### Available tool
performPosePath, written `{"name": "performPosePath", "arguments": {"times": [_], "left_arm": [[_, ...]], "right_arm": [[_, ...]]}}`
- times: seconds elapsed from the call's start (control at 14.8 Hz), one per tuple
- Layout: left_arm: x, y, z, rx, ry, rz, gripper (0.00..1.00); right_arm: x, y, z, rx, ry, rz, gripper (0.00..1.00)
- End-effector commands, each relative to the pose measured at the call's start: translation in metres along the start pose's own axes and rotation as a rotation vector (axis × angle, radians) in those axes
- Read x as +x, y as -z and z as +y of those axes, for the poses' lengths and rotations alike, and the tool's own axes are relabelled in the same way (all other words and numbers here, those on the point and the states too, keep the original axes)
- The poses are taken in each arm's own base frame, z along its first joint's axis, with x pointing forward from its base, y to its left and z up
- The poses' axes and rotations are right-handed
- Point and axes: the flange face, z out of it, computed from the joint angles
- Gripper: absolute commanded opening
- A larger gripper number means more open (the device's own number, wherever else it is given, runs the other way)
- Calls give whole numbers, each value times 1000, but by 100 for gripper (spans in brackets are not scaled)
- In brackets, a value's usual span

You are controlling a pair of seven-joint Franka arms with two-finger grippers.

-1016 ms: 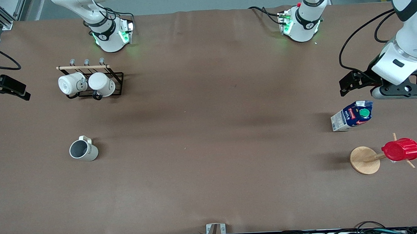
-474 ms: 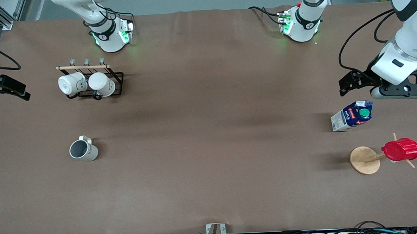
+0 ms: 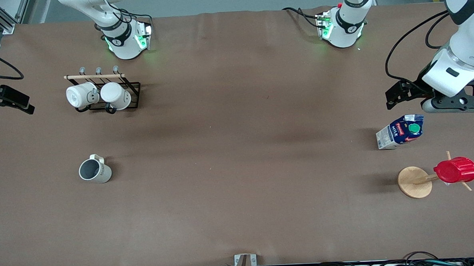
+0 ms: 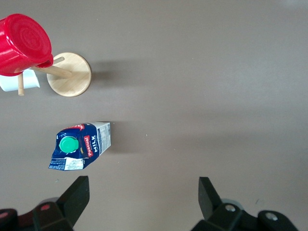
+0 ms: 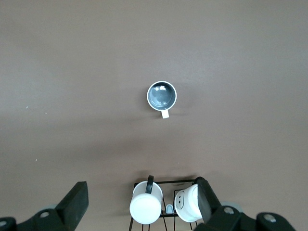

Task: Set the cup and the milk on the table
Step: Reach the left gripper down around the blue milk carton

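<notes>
We log the table (image 3: 237, 149) first: both task items stand on it, well apart, one at each arm's end.

Left arm: left gripper (image 4: 142, 195) hangs over bare table just beside the milk (image 3: 400, 132), fingers (image 4: 77, 192) spread wide, nothing between them. From the milk in the front view, the gripper sits at about 1 o'clock. The carton stands upright, green cap up; its longer footprint side runs roughly 2-to-8 o'clock there. We judge this the nearer arm for the milk, and a short sideways shift would centre it.

Right arm: right gripper (image 5: 142, 192) is high over the mug rack (image 3: 101, 93), fingers parted, empty. The cup (image 3: 94, 170) stands upright, nearer the front camera than the rack, roughly 6 o'clock from it. We judge the right arm nearer to it.

Red cup (image 3: 455, 170) on its peg stand (image 3: 414, 182): not in play.
</notes>
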Motion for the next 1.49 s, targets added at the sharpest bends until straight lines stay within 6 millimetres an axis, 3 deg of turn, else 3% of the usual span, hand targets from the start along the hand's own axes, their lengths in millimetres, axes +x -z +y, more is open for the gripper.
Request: {"name": "performPosePath", "arguments": {"times": [0.0, 0.34, 0.47, 0.54, 0.68, 0.74, 1.02, 1.08, 1.42], "left_arm": [[2, -5, -23, 25, -1, -16, 100], [14, -33, -65, 26, 20, -39, 100], [21, -54, -80, 25, 32, -56, 100], [24, -66, -98, 23, 49, -71, 99], [24, -81, -106, 22, 48, -65, 99], [24, -94, -118, 24, 65, -74, 99], [17, -142, -131, 64, 56, -96, 98], [16, -150, -140, 63, 65, -85, 98], [13, -191, -154, 55, 56, -91, 98]], "right_arm": [[-1, 2, 2, -12, -16, -4, 100], [-1, 2, 1, -11, -14, -4, 100], [-1, 2, 2, -11, -16, -4, 100], [-1, 3, 3, -12, -17, -4, 100], [-1, 3, 3, -12, -17, -4, 100], [-1, 2, 2, -12, -16, -4, 100], [2, -6, 1, -19, -12, -17, 100], [6, -17, -2, -20, -10, -39, 100], [56, -133, 20, -33, 32, -99, 100]]}}
